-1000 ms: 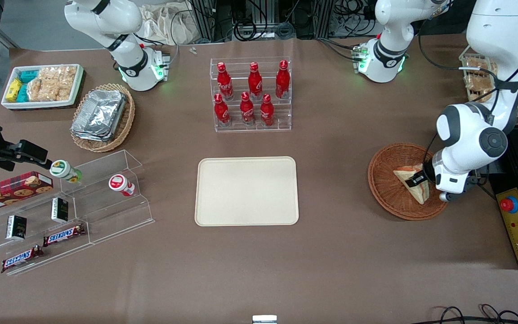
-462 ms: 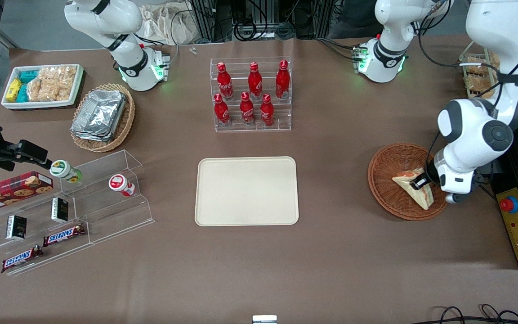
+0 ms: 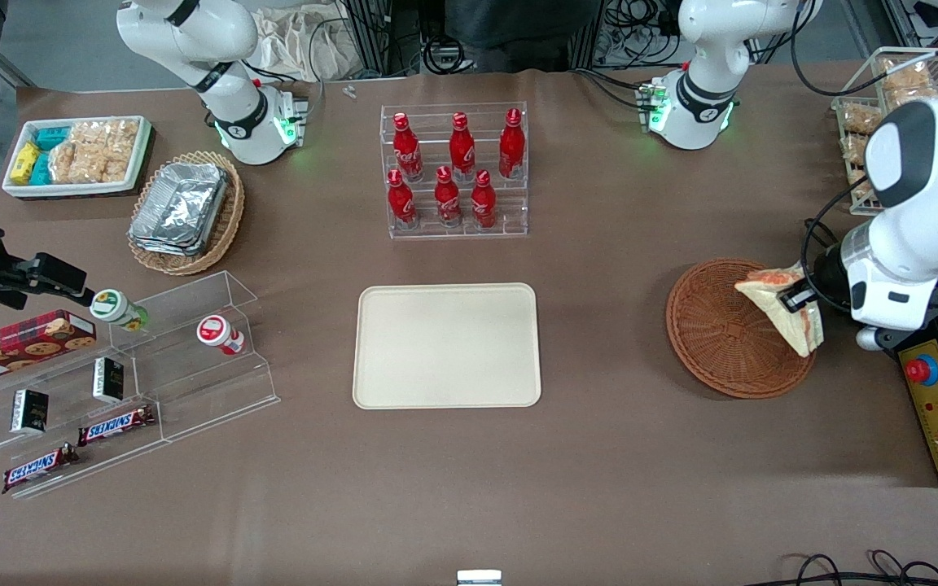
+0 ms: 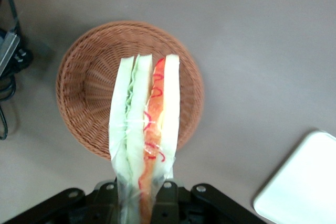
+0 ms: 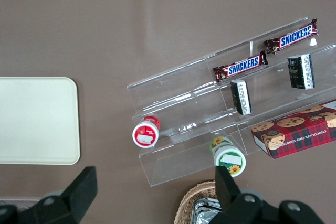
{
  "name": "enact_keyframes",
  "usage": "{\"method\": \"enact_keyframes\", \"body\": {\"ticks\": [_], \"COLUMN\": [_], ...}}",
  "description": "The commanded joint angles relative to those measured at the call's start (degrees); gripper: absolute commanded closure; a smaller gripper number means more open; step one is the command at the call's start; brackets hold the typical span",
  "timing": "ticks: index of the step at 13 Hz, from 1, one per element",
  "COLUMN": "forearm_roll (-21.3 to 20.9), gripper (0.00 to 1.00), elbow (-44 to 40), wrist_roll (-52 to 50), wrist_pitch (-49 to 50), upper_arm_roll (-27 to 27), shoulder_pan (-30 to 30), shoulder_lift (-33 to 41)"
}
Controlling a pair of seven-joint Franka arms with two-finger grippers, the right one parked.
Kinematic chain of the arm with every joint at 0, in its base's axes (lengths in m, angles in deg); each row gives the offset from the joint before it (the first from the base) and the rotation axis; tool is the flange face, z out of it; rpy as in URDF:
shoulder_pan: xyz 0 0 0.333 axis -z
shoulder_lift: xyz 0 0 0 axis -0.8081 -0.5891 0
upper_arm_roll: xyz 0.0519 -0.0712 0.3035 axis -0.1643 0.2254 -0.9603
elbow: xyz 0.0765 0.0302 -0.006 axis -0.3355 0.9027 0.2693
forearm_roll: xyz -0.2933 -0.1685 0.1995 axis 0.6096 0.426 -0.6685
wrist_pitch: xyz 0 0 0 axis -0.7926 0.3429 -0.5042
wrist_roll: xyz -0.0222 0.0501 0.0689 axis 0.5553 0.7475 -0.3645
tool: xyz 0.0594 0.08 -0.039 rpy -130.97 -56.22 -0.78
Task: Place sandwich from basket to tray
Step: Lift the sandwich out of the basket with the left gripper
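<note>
My left gripper is shut on the sandwich, a wrapped wedge of pale bread with red and green filling. It hangs in the air above the rim of the round reddish-brown basket, at the basket's edge toward the working arm's end. In the left wrist view the sandwich stands up between the fingers of the gripper, with the empty basket below it. The cream tray lies bare at the table's middle, and a corner of the tray shows in the wrist view.
A clear rack of red bottles stands farther from the camera than the tray. A black control box with a red button sits beside the basket at the table's end. Wire racks of bagged snacks stand above it. Acrylic snack shelves lie toward the parked arm's end.
The gripper has lifted the sandwich out of the basket and carried it up toward the working arm's end. The basket is now empty.
</note>
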Motion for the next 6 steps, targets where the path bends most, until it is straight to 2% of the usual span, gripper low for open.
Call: {"method": "enact_keyframes", "body": {"ticks": [1, 3, 5, 6], "forearm_roll": [-0.4, -1.0, -7.3, -8.2], "gripper": [1.0, 1.0, 1.0, 1.0], "elbow": [-6.0, -8.1, -10.9, -14.5], "wrist_roll": [-1.6, -1.8, -1.6, -2.1], "wrist_pitch": [2.6, 2.5, 1.8, 1.6], "upper_arm_roll": [6.2, 12.0, 13.9, 13.9], "shoulder_pan": [0.4, 1.0, 6.1, 9.5], "shoulder_lift": [-2.0, -4.9, -11.3, -16.3]}}
